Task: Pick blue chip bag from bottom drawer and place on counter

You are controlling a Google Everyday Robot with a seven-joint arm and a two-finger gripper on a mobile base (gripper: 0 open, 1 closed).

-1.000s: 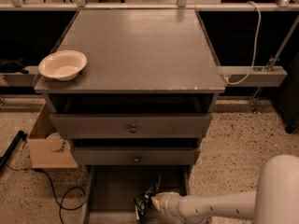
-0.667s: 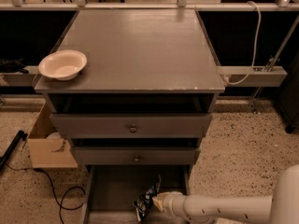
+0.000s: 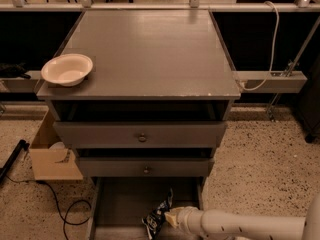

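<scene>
The blue chip bag (image 3: 156, 217) stands crumpled and upright at the front right of the open bottom drawer (image 3: 122, 204). My gripper (image 3: 169, 217) reaches in from the right on a white arm (image 3: 240, 225), low inside the drawer. It is shut on the bag's right edge. The bag is still inside the drawer, at or just above its floor. The grey counter (image 3: 145, 54) is the cabinet top above the drawers.
A white bowl (image 3: 67, 69) sits at the counter's left front corner. Two shallower knobbed drawers (image 3: 142, 136) jut out above the bottom drawer. A cardboard box (image 3: 50, 156) and a black cable (image 3: 67, 209) lie on the floor at the left.
The arm's large white upper link has moved off to the right edge of view. The gripper and the bag stay at about the same spot in the drawer.
</scene>
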